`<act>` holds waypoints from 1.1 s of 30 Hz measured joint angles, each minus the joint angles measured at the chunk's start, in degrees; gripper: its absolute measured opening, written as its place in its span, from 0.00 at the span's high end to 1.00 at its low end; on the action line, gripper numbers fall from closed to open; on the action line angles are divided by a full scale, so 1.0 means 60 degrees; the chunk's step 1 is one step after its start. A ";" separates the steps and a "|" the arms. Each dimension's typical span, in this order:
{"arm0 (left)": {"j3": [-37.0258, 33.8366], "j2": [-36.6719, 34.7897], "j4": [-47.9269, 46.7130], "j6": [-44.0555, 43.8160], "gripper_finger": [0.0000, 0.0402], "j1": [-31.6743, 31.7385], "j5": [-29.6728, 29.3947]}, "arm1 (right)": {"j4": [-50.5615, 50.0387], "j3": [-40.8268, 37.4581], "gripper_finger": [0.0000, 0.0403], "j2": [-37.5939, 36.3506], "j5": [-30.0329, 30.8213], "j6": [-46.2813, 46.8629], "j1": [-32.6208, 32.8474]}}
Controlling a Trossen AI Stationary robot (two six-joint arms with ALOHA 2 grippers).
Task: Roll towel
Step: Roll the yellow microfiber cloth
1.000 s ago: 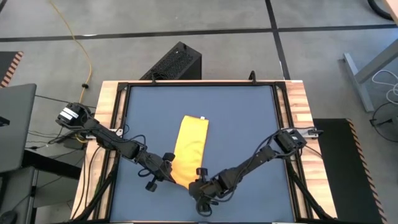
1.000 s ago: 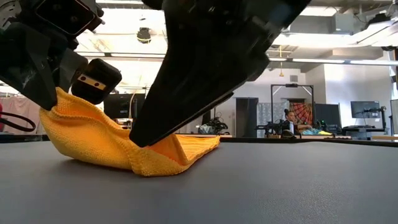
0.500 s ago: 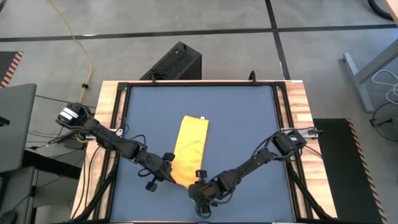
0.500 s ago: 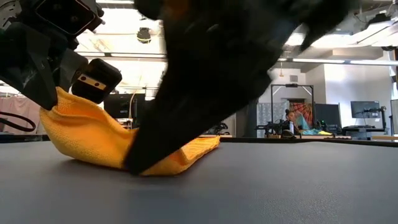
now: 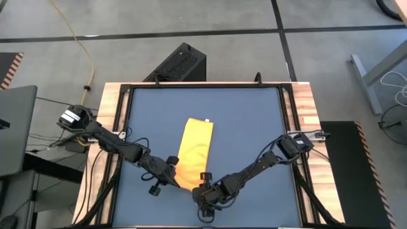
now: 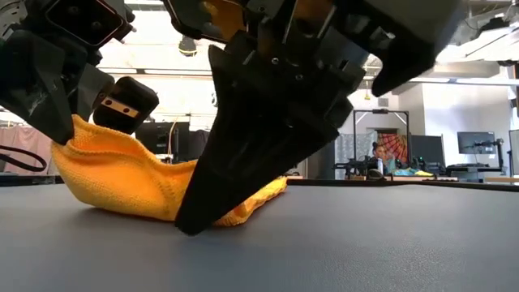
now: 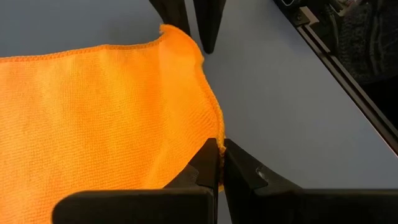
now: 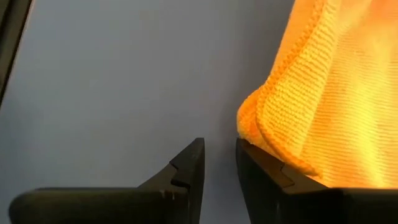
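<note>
Yellow soft cloth towel (image 5: 194,151), folded into a long strip, lies on the dark blue matte surface (image 5: 248,121). At the towel's near end the right claw (image 5: 205,193) stands spread, empty, beside one corner. The left claw (image 5: 170,176), pressed together, pinches the other corner, lifted.

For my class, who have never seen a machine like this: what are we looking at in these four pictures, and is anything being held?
Two dark robot arms work at a blue-grey table. One camera looks straight down, one sits at table height, and one rides on each wrist. A bright yellow soft cloth towel lies folded lengthwise. The left gripper pinches the towel's near edge and lifts it, as the table-height picture shows. The right gripper rests beside the other near corner, its fingers slightly apart with nothing between them.
</note>
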 joint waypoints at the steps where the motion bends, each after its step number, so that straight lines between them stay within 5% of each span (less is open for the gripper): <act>1: 0.0000 0.0000 0.0000 -0.0003 1.00 -0.0001 0.0000 | -0.0078 0.0091 0.71 0.0004 0.0040 -0.0046 0.0000; 33: 0.0000 0.0000 0.0000 -0.0022 1.00 0.0000 -0.0004 | -0.1133 0.0806 0.71 0.0004 0.1577 -0.0405 0.0057</act>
